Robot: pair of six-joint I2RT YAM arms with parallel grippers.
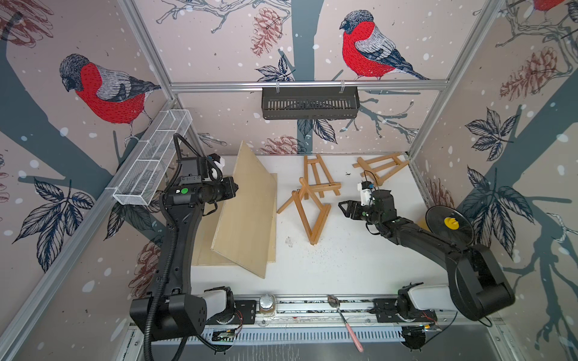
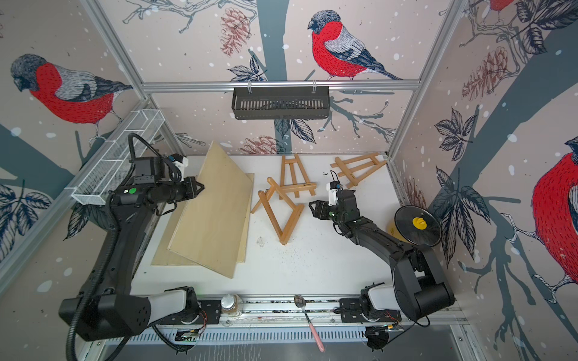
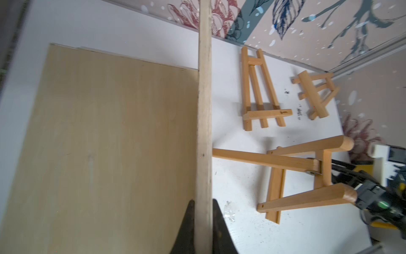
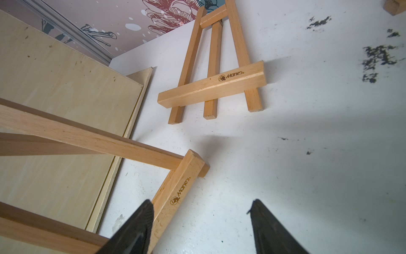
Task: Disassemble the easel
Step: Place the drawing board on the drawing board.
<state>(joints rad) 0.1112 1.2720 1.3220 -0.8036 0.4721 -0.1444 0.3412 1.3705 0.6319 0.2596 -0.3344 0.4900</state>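
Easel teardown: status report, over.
Left pincer shut on tilted board. Right pincer open beside opened easel, not gripping. Second easel, third easel flat behind.

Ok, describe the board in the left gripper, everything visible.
The board is a thin, pale rectangle, plywood by its look, faces plain. It stands tilted, one edge raised, with the jaws of the left gripper shut on that edge. Below it a second board lies flat on the table; whether they touch is unclear.
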